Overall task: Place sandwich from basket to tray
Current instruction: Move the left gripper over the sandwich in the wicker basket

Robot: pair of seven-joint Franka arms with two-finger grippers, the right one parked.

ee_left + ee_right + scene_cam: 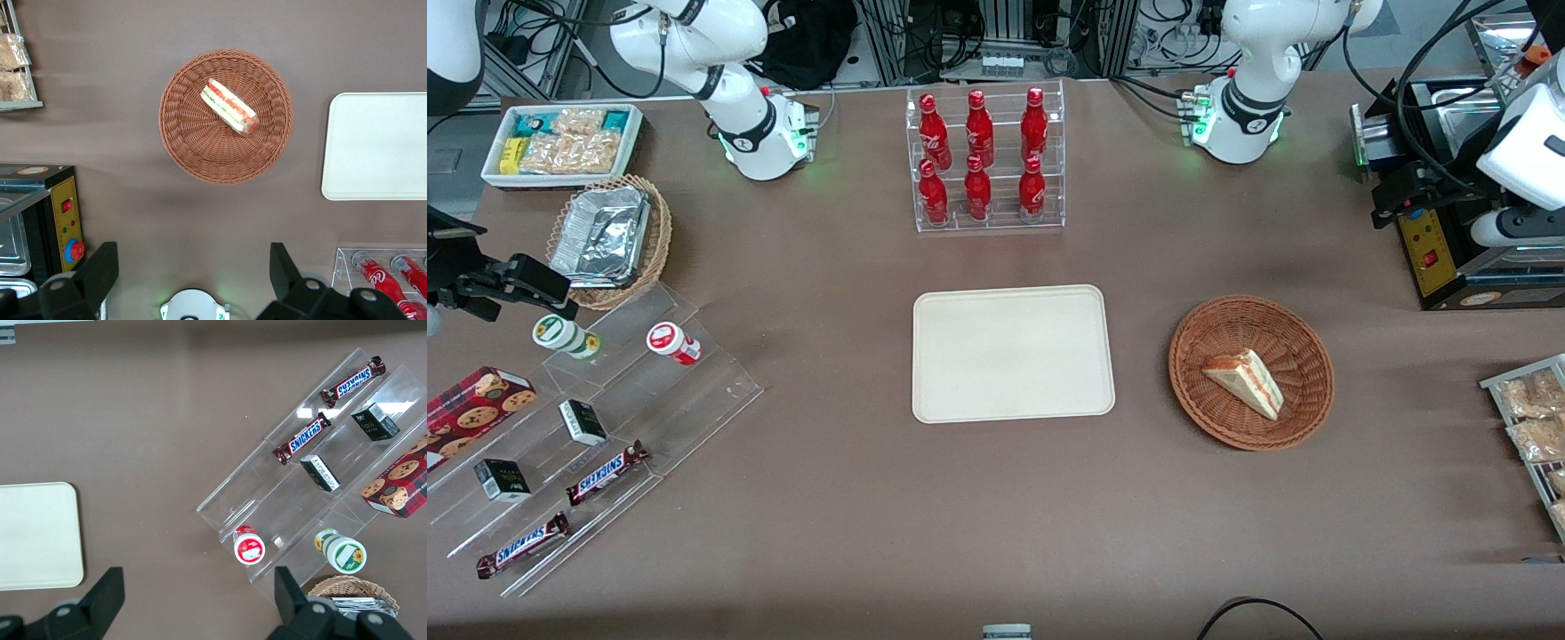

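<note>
Looking at the front view first, you've basically got the whole job still ahead of you. The sandwich (1245, 382) is lying in the basket (1209, 338), toward the working arm's end of the table, and the tray (960, 320) sits bare in the middle, beside the basket with a strip of brown table between them. Nothing has been put on the tray yet. You can make out the working gripper in this view, beside the arm's white body at the edge by the black appliance (1436, 253). The rack of red bottles (984, 160) stands farther from the camera than the tray, well out of the way.

Now the left wrist view: the gripper (193, 270) hangs high above the table with its two fingers spread wide and nothing between them, so it's released and not holding anything. The basket (193, 153) and the sandwich (229, 107), cut edge with the red and green filling showing, are well below it, and one end of the tray (373, 147) is in sight next to them.

The right wrist view only shows you a corner of the tray (37, 533), also bare, plus the clear snack shelf (313, 480).

So I'd say: descent, grasp, lift, carry and release are all still left.
</note>
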